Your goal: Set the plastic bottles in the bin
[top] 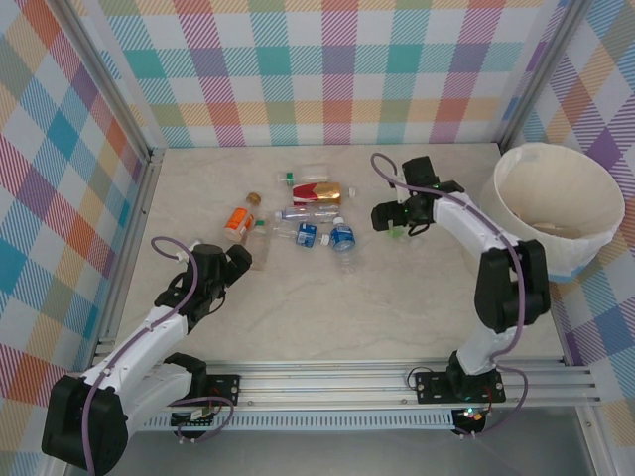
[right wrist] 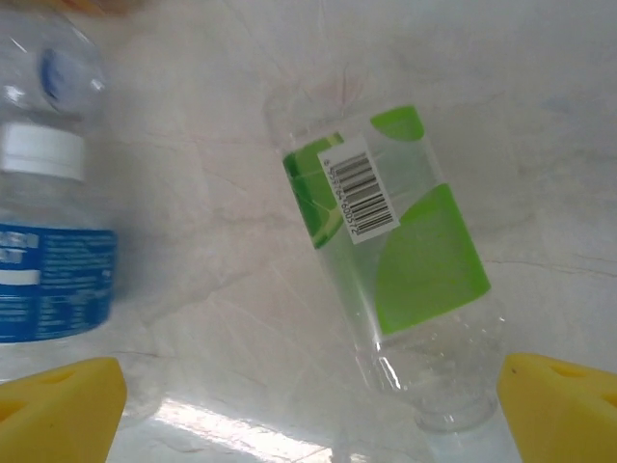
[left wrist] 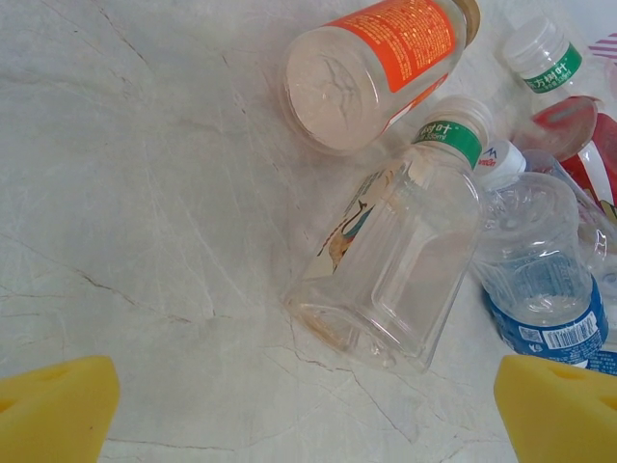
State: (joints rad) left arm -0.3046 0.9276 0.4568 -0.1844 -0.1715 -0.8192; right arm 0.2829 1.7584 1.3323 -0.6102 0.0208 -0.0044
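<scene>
Hovering w/ fingers (right wrist: 58, 410) spread, right hand (top: 400, 226) brackets a green-label bottle (right wrist: 400, 260) (not gripped). Left hand (top: 241, 261) also released, near a clear bottle (left wrist: 400, 265) on the worktop (top: 397, 307).

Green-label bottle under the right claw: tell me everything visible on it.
The green-label bottle is clear plastic and looks empty, with a lime-and-white wrap carrying a barcode. It lies on its side on the table, slanted across the right wrist view. The open right claw hangs over it, pads clear of it. The blue-label bottle lies beside it, apart.
</scene>
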